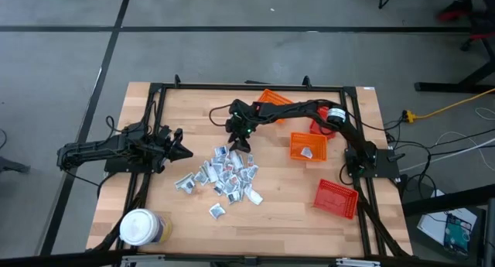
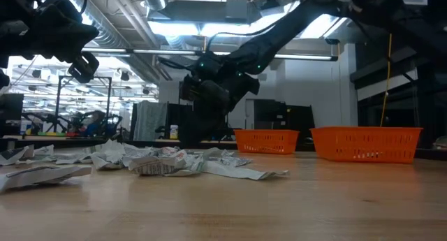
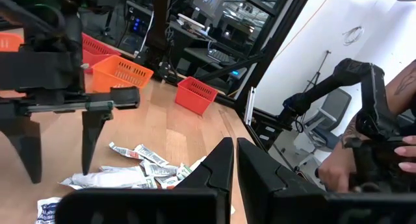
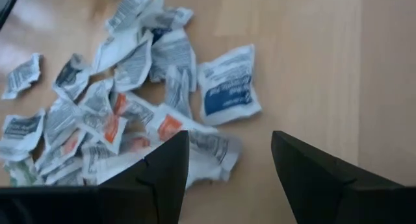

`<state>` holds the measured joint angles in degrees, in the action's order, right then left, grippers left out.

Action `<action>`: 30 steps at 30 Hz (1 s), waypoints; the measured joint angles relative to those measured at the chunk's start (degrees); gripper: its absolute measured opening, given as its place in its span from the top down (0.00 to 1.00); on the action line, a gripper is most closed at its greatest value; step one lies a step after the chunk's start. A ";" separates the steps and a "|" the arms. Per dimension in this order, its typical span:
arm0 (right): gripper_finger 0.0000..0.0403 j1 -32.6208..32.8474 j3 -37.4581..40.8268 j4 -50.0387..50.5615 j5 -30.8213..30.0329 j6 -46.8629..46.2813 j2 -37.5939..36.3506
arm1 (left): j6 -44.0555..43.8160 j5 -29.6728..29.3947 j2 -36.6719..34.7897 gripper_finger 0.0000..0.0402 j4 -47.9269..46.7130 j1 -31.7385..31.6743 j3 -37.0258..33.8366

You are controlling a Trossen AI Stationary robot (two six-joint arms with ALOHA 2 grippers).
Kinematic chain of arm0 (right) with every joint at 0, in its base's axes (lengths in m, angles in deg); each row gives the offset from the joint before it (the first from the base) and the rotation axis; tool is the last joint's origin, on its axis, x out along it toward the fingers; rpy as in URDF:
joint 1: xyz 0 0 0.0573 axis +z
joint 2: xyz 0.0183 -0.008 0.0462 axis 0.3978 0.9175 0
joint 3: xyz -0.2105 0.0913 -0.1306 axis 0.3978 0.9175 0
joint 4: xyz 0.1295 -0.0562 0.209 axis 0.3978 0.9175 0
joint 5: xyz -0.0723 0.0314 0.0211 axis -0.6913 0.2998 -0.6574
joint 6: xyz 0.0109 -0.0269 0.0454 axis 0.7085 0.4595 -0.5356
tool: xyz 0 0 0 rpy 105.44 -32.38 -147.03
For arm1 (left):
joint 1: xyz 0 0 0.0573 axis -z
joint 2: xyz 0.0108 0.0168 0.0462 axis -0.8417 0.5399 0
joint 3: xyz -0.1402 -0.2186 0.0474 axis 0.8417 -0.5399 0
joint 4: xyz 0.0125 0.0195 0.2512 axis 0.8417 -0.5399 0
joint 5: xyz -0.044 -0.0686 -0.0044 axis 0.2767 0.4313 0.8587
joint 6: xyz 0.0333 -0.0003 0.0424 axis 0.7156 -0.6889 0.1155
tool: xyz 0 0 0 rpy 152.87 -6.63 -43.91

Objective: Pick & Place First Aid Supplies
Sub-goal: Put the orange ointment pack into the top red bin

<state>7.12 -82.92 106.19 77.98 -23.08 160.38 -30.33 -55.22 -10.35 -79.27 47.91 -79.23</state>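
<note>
Dozens of first aid supplies (image 1: 224, 176) lie in a loose heap on the wooden table (image 1: 286, 209), just below and left of centre in the high view; they are small flat silvery-white sachets with blue and red print. One stray sachet (image 1: 217, 211) sits a little apart at the lower edge of the heap, and another sachet (image 1: 308, 152) lies inside the orange basket (image 1: 308, 145) right of centre.

The right hand (image 1: 240, 139) hangs at the upper edge of the heap, its arm reaching in from the right side of the frame. Its two dark fingers (image 4: 166, 169) stand wide apart and hold nothing (the right wrist view shows bare table and sachets between them, with a blue-printed packet (image 4: 227, 87) just beyond).

The left hand (image 1: 184, 152) waits at the left of the table, pointing toward the heap and well clear of it. Its fingers (image 3: 218, 169) are drawn narrow, nearly touching, with nothing between them.

A second orange basket (image 1: 272, 97) lies at the top edge of the table, partly under the right arm, and a red basket (image 1: 337, 198) sits tilted at the lower right. A round jar with a white lid (image 1: 140, 227) stands at the lower left corner. In the left wrist view a person's hand (image 3: 338, 175) shows at the right, beyond the table.
</note>
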 joint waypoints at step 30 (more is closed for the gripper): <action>0.99 0.04 -0.89 -0.91 5.92 -7.53 1.80 | -0.02 -0.02 0.00 0.96 0.02 -0.02 0.00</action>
<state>7.17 -83.81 105.28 83.90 -30.61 162.17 -30.35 -55.24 -10.35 -79.25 47.89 -79.23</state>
